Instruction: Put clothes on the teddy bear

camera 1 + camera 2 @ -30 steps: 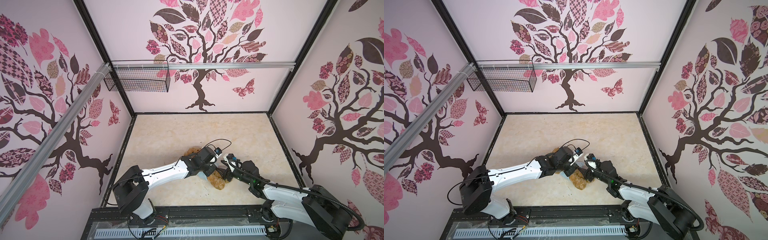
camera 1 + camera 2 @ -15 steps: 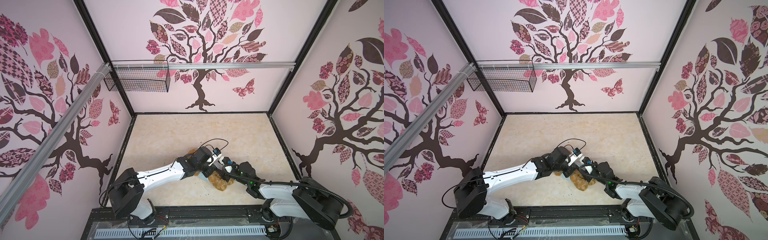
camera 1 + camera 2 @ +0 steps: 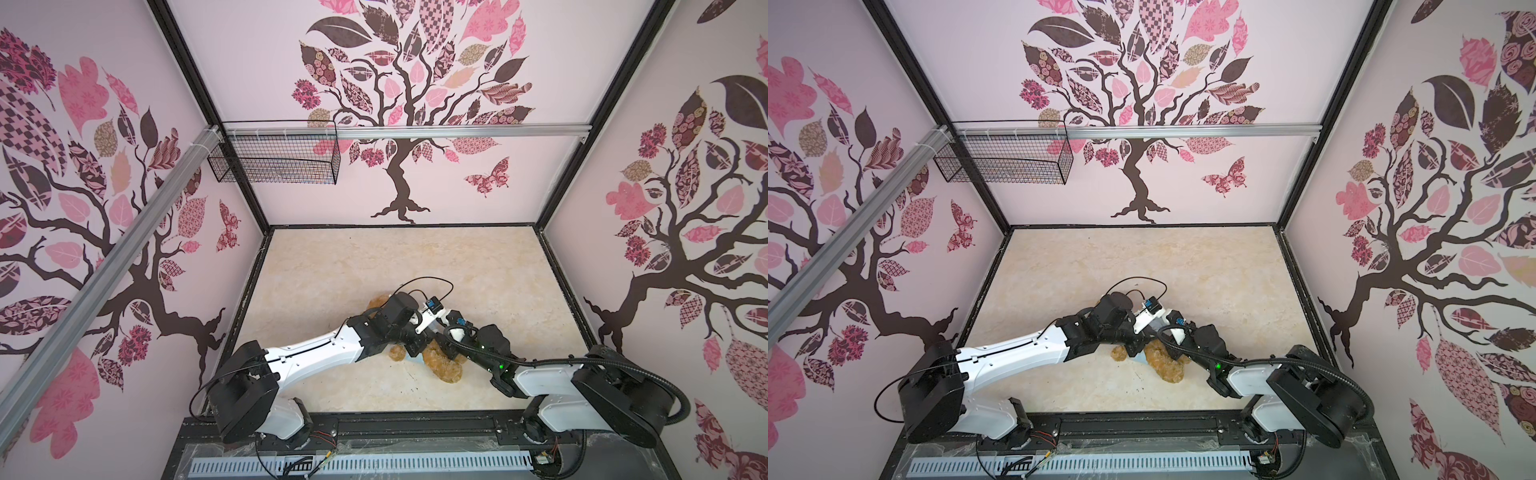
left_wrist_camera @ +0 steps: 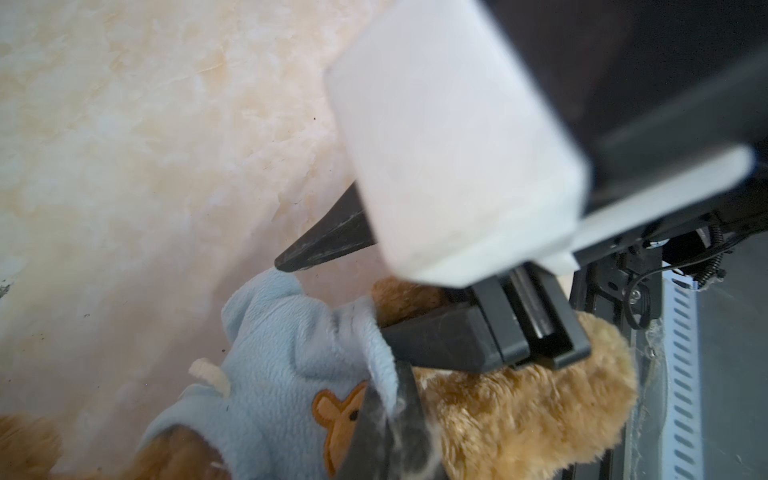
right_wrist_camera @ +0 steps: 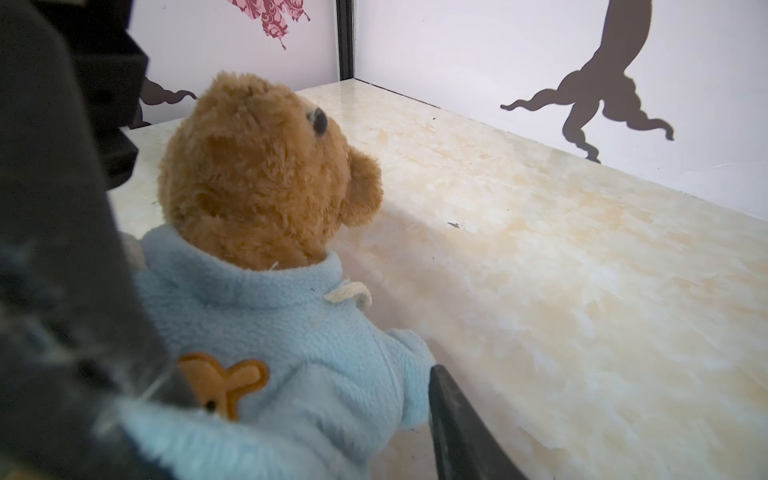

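The teddy bear (image 5: 257, 166) lies on the marble table, its tan body (image 3: 446, 368) (image 3: 1167, 365) showing between the two arms in both top views. A light-blue shirt (image 5: 291, 332) (image 4: 282, 353) with an orange bear emblem (image 4: 336, 415) sits round its neck and chest. The belly fur (image 4: 519, 407) is bare. My left gripper (image 4: 390, 424) (image 3: 415, 347) is shut on the shirt's hem. My right gripper (image 5: 291, 390) (image 4: 332, 299) is part open round the shirt's side. One of its fingers (image 5: 457, 424) is against the sleeve and the other is under the hem.
A black wire basket (image 3: 274, 160) hangs from the rail on the back wall. Patterned walls close in the table (image 3: 374, 257) on three sides. A black rail (image 3: 415, 426) runs along the front. Both arms cross low over the front middle.
My right gripper has barely moved, and its jaws have narrowed round the shirt. The left gripper stays shut on the hem and has shifted slightly.
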Tool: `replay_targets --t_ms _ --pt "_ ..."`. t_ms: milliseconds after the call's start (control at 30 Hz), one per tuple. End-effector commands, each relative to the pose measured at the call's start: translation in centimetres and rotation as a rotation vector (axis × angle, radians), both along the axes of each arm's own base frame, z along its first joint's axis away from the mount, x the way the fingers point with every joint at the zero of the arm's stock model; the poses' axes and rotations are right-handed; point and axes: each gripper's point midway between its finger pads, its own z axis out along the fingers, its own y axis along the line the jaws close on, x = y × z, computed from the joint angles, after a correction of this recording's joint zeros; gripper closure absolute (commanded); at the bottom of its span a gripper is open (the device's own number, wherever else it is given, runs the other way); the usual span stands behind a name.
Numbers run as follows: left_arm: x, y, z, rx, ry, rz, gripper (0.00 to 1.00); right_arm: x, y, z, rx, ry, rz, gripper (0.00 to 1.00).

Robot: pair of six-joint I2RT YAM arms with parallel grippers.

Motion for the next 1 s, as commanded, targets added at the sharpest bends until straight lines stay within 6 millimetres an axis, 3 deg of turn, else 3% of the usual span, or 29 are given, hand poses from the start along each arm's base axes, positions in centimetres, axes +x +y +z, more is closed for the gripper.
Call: replay_targets --t_ms 0,133,300,433,600,733,967 --pt "-1.6 -2.1 2.6 -0.118 -0.003 -0.123 1.0 0.7 0.7 0.5 0.093 0.043 -0.019 0.52" --pt "-2.4 -2.0 2.5 -0.123 0.02 -0.155 1.0 2.4 -0.4 0.0 0.182 0.13 -0.139 0.54" --pt "-4.1 -1.3 0.5 -0.111 0.099 -0.187 1.0 4.4 -2.2 -1.0 0.298 0.304 -0.262 0.62" --pt "-5.0 -0.2 -1.1 -0.116 0.136 -0.166 1.0 5.8 -5.1 -1.9 0.401 0.407 -0.38 0.62" --pt "-5.3 0.6 -2.9 -0.104 0.165 -0.133 1.0 6.5 -6.4 -3.0 0.4 0.442 -0.458 0.59" --pt "-5.3 1.2 -3.2 -0.097 0.155 -0.116 1.0 7.0 -7.6 -3.7 0.427 0.476 -0.503 0.56" --pt "-4.6 0.5 -0.8 -0.141 0.088 -0.127 1.0 6.8 -7.7 -4.5 0.455 0.545 -0.522 0.49"
